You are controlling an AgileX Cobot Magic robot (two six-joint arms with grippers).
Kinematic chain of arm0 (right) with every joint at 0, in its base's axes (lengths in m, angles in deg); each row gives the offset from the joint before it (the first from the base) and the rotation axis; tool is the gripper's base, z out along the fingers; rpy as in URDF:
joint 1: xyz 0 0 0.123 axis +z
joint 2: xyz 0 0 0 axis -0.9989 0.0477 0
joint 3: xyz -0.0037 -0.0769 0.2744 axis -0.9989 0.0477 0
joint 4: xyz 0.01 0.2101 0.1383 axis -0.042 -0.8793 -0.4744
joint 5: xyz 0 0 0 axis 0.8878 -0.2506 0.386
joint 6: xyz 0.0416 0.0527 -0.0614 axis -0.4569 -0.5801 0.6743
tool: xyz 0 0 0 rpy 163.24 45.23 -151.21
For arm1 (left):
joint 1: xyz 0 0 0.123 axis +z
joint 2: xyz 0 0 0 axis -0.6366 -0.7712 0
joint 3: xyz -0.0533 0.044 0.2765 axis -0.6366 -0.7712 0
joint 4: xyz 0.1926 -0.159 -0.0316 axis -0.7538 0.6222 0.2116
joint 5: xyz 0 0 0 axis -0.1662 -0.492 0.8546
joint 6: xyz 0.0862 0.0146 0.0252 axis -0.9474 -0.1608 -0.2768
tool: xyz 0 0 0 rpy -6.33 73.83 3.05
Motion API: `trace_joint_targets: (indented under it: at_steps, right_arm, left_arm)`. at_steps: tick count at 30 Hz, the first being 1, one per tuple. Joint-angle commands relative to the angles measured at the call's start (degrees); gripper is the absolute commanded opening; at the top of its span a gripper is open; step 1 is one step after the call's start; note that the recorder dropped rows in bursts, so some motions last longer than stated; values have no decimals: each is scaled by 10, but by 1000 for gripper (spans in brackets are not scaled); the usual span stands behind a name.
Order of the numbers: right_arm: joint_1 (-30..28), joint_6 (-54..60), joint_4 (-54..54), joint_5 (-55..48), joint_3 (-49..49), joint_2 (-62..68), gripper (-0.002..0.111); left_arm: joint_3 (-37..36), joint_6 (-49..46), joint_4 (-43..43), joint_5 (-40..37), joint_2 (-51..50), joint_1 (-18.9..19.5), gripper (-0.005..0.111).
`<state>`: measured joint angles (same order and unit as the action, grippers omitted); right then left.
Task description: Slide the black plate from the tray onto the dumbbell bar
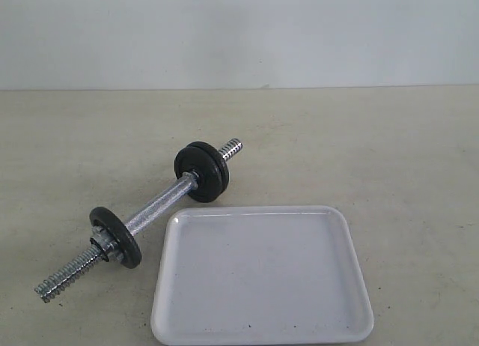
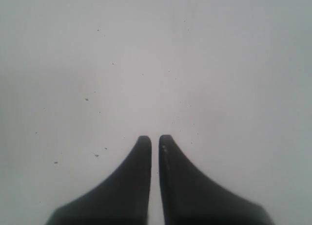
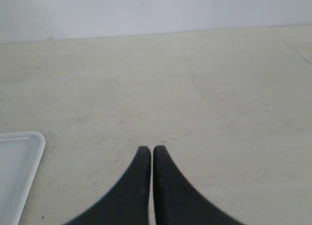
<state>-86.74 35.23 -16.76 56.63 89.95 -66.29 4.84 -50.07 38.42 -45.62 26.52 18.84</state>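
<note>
The chrome dumbbell bar [image 1: 153, 210] lies slanted on the table, left of the tray. A thick black disc [image 1: 202, 171] sits near its far threaded end and a thinner black disc [image 1: 116, 237] near its near end. The white tray [image 1: 262, 278] holds nothing. I cannot tell which disc on the bar is the black plate. Neither arm shows in the exterior view. My left gripper [image 2: 155, 137] is shut and empty over a plain pale speckled surface. My right gripper [image 3: 148, 148] is shut and empty above the table, with the tray's corner [image 3: 19, 157] off to one side.
The beige table [image 1: 359, 144] runs back to a pale wall [image 1: 239, 31]. The tray reaches the front edge of the exterior view.
</note>
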Motion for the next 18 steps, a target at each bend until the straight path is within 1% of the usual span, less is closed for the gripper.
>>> trace_joint_targets:
  at_steps: [1, 3, 7, 8, 18]
  right_arm:
    - [1, 2, 7, 2, -1, -3, 0]
    - [1, 18, -8, 2, -1, -3, 0]
    - [1, 111, -76, 5, -1, -3, 0]
    - [1, 118, -88, 6, -1, -3, 0]
    - [1, 126, -88, 6, -1, -3, 0]
  left_arm:
    - [2, 0, 6, -2, 2, 1, 4]
    - [2, 0, 6, -2, 2, 1, 4]
    - [2, 0, 6, -2, 2, 1, 4]
    - [2, 0, 6, -2, 2, 1, 4]
    - [2, 0, 6, -2, 2, 1, 4]
